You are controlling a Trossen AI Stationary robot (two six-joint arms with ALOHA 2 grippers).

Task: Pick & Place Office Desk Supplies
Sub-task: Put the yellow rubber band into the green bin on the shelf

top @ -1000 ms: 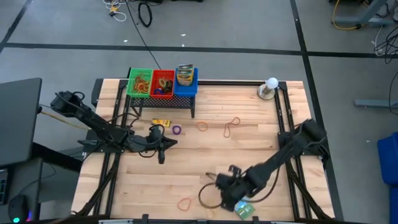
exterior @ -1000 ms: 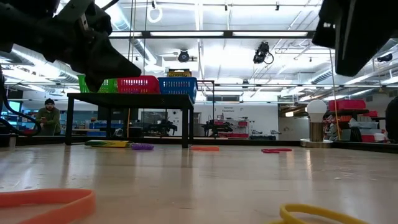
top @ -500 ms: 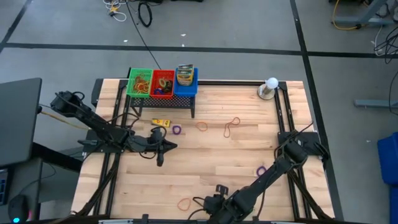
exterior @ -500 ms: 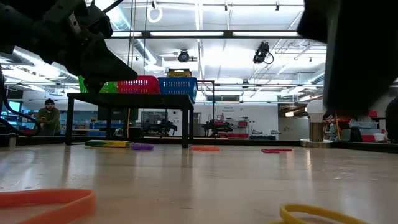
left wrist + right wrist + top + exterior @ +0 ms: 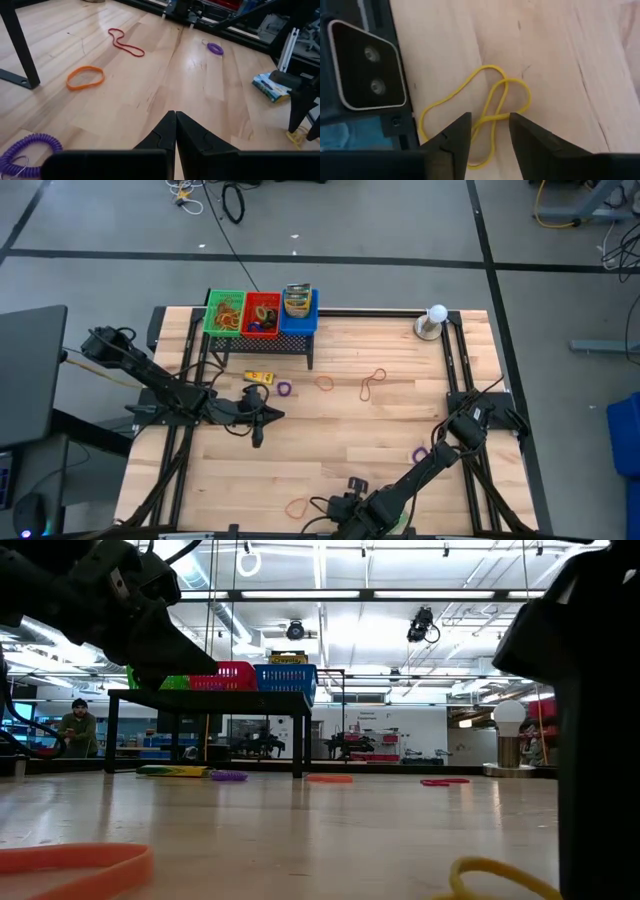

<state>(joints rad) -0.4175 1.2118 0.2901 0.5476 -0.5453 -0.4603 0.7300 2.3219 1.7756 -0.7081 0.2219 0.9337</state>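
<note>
A yellow rubber band (image 5: 492, 107), twisted into a figure eight, lies flat on the wood at the table's near edge and also shows in the low view (image 5: 500, 875). My right gripper (image 5: 490, 131) points steeply down over it, open, one finger on each side of the band's crossed middle. It sits at the near edge in the high view (image 5: 352, 513). My left gripper (image 5: 175, 127) is shut and empty above the table's left half (image 5: 262, 420). Other bands lie loose: orange (image 5: 296, 506), purple (image 5: 420, 452), red (image 5: 372, 383), orange (image 5: 325, 383).
A black rack (image 5: 262, 340) at the far left carries green, red and blue baskets (image 5: 262, 313). A crayon box (image 5: 259, 377) and purple coil (image 5: 284, 389) lie beside it. A green packet (image 5: 271, 86) lies near my right arm. A camera housing (image 5: 365, 65) stands by the yellow band. White ball (image 5: 436, 320) far right.
My right gripper has swung toward the table's near edge and gone down, ending over the yellow band; in the low view its arm now fills the right side. My left arm has kept still.
</note>
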